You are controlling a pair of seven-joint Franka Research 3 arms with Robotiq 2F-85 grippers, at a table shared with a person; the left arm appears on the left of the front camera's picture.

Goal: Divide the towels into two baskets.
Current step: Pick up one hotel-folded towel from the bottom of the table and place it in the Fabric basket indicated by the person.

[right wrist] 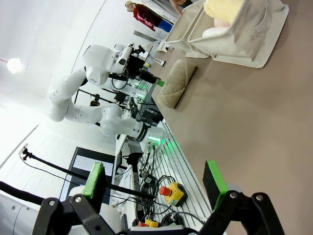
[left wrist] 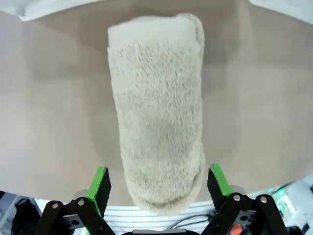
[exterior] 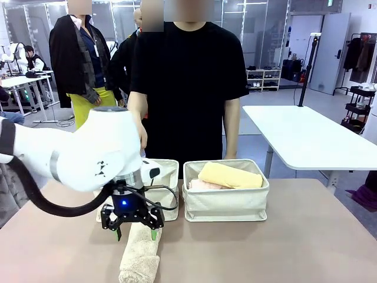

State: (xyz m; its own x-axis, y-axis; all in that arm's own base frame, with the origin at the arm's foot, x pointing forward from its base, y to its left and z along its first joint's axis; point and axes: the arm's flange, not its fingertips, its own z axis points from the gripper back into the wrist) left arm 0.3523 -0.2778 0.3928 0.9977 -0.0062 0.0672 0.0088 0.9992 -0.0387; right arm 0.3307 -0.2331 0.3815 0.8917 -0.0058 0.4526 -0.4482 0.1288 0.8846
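Hovering over the tabletop, my left gripper (exterior: 134,231) stands with its green-padded fingers (left wrist: 100,183) spread wide, one on each side of the beige rolled terry-cloth towel (left wrist: 157,142), which lies flat on the brown table (exterior: 294,247) with its length running away from me. The fingers straddle the roll's near part without touching it, which I judge is the line-up for closing across its narrow width. My right gripper (right wrist: 154,181) hangs apart from the work, fingers spread and holding nothing.

Just beyond the roll stand the two cream canvas bins with soft walls. The left bin (exterior: 168,183) sits right behind my left wrist, the natural drop for this towel. The right bin (exterior: 227,200) holds the pale yellow rolled towel (exterior: 231,175) on top of a light pink one (exterior: 203,185). At the far edge stands a person in a black shirt (exterior: 188,76).
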